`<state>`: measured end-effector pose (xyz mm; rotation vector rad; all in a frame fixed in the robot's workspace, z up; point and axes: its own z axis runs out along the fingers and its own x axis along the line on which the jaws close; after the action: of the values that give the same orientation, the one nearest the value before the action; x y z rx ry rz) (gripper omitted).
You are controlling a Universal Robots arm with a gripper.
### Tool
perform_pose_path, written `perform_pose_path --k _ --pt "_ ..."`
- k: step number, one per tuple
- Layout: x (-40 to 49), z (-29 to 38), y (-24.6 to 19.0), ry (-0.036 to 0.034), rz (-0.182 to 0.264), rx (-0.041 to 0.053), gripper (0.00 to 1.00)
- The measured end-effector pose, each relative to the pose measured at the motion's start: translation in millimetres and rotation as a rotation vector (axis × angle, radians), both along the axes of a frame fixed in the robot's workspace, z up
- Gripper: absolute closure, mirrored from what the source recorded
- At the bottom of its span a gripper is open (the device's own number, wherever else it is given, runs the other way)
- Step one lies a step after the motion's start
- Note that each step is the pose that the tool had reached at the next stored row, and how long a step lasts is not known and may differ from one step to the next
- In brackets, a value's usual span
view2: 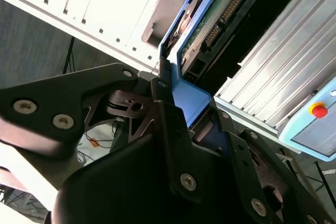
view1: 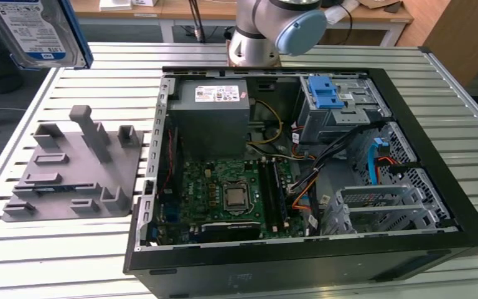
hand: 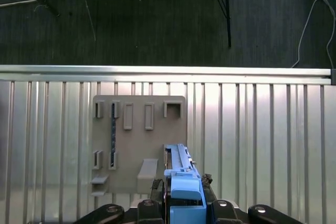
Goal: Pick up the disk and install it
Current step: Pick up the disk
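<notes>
My gripper point(hand: 185, 202) is clamped narrow on the disk point(hand: 181, 174), with a finger point(view2: 167, 119) pressed against each side of its blue carrier rail. The disk stands on edge between them, held well above the slatted metal table point(hand: 262, 129). In the first wrist view it hangs over the near edge of the grey fixture plate point(hand: 136, 129), which lies flat on the table. In the exterior view the disk is high at the exterior view's left, label outward, well apart from the open computer case point(view1: 305, 268). My arm point(view1: 293, 28) rises behind the case.
</notes>
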<state>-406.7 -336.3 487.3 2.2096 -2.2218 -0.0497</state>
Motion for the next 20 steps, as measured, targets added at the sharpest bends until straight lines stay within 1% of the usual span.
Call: perform_pose_path --k 2,3,5,7,11,20 --pt "0.0 0.0 -3.3 0.0 0.0 0.0 0.64" --pt "0.0 0.0 -4.1 -0.0001 0.0 0.0 0.64" --pt "1.1 -0.1 -4.7 -0.0002 0.0 0.0001 0.64" --pt "4.9 0.0 -5.0 0.0002 0.0 0.0 0.64" --pt "16.3 -0.1 -5.1 0.0012 0.0 0.0001 0.64" --pt "48.7 0.0 -5.4 0.0055 0.0 0.0 0.64"
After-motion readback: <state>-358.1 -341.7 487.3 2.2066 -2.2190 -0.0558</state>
